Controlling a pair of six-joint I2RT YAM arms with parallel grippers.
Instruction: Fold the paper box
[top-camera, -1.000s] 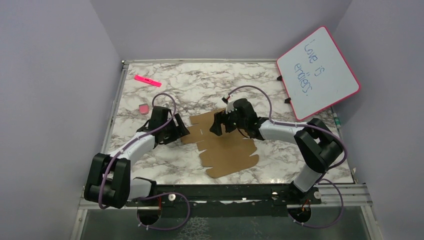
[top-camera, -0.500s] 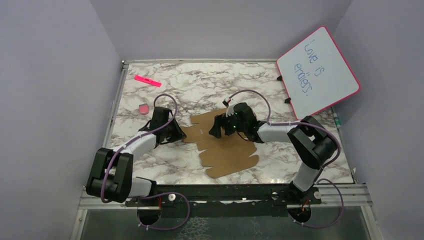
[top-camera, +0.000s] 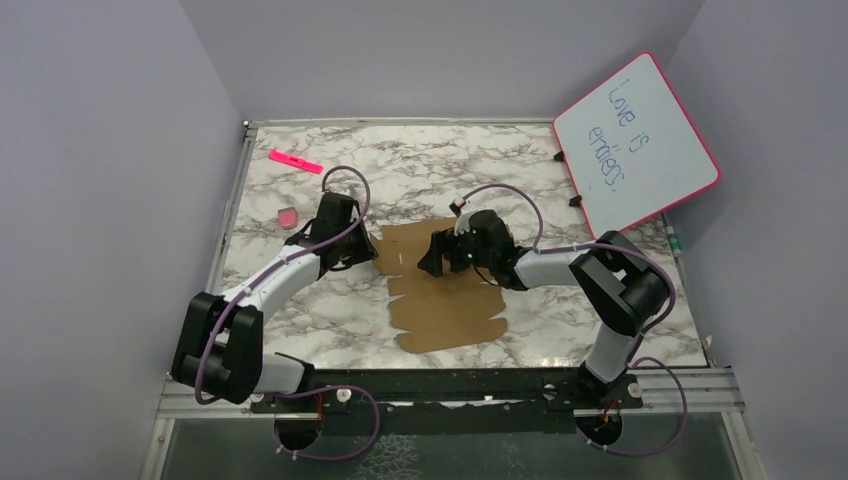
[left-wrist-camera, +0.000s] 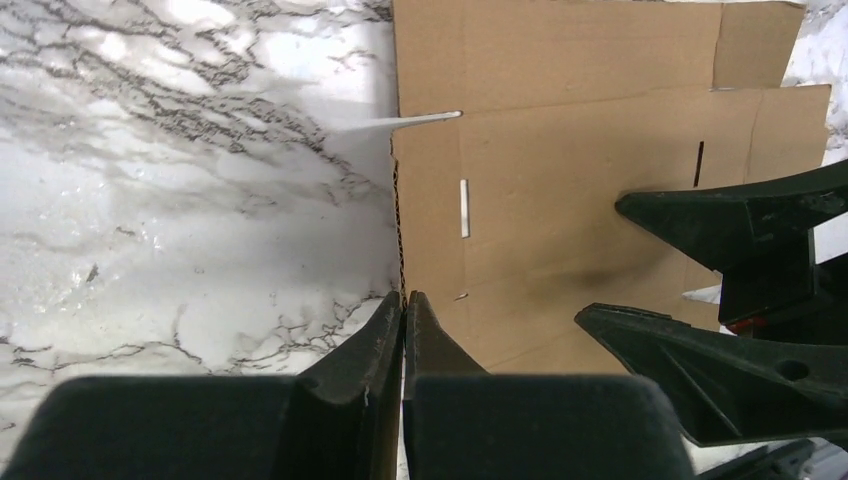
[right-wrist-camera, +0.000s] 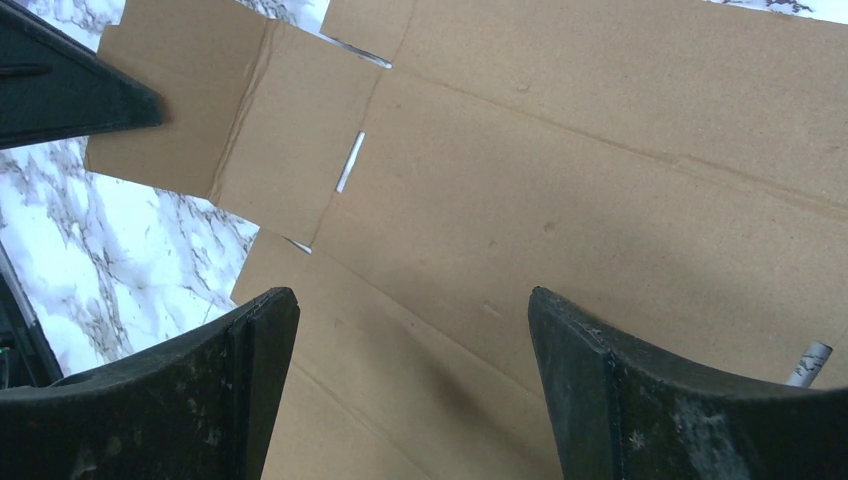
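1. While pinched at its left edge by the closed left gripper (left-wrist-camera: 403, 300), risks slipping free: only a thin bite right at the rim of the paper box (left-wrist-camera: 560, 190), liable to slide out of the jaws under any sideways tug.
2. Could crease away from the scored lines if lifted from that single edge, with no second grip anywhere on the sheet.
3. Might simply get dragged across the marble table (top-camera: 420, 165) instead of folding, being loose, light and flat.
4. Could bump into the right gripper (right-wrist-camera: 410, 310), spread wide and empty, poised low over the upper middle of the cardboard; cannot tell whether touching it or just above.
5. Lies in the centre of the top view, between the two arms, mostly flat, with only the left flap being raised; judged at the very start of folding.
6. Runs its long axis from upper to lower frame in that view, leaning slightly, lower end toward the arm bases; shows notched flaps along the left side, facing the left gripper.
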